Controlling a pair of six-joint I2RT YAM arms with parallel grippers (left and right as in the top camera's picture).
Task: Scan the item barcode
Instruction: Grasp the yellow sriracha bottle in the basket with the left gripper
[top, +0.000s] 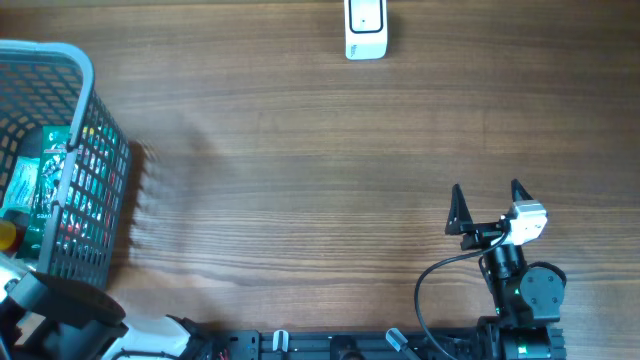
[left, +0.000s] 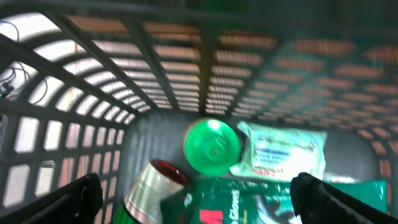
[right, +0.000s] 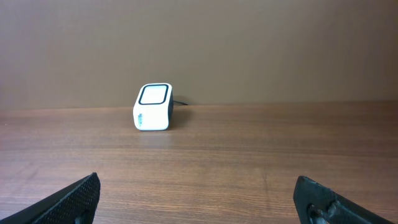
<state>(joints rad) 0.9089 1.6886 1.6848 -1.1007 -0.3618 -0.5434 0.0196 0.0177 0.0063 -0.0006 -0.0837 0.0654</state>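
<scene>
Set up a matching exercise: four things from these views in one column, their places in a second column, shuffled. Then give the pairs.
1. scanner
2. basket
3. green cap
4. right gripper

A. inside the basket
B. far edge of the table
C. left edge of the table
D. near right side, jaws open

Pairs: 1-B, 2-C, 3-A, 4-D.

A wooden table (top: 300, 180) with brown horizontal grain fills the overhead frame under soft, even light. In the right wrist view, a plain brownish wall (right: 261, 43), possibly a panel, spans the upper half.
</scene>
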